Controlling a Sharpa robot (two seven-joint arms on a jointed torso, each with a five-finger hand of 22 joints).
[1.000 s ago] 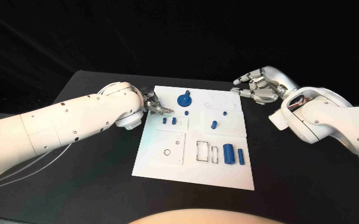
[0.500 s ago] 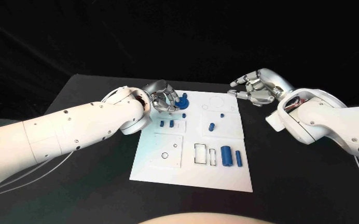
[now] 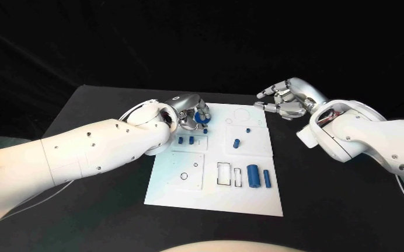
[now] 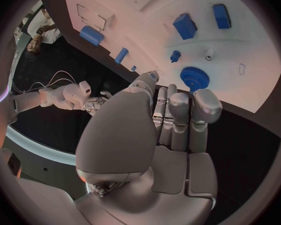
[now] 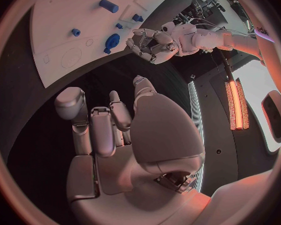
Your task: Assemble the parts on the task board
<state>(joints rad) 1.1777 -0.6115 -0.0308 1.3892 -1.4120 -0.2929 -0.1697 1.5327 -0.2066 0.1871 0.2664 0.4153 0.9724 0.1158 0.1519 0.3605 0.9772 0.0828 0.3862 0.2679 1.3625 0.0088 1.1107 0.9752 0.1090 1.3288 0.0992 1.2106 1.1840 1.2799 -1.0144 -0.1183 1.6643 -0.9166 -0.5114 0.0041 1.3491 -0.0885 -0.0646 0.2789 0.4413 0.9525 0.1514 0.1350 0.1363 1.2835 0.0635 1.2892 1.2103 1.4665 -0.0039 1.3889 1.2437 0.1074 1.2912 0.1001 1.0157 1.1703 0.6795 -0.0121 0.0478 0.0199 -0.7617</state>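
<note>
Blue gear (image 4: 193, 78) beyond empty, loosely spread left robot hand (image 4: 172, 120) (head view half-hides it), right robot hand (image 3: 282, 103) empty, curled.

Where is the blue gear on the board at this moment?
In the head view the blue gear sits at the far left part of the task board, right beside the left hand, whose fingers hover close to it.

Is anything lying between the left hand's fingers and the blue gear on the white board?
No: in the left wrist view only bare white task board separates the left hand from the blue gear.
</note>
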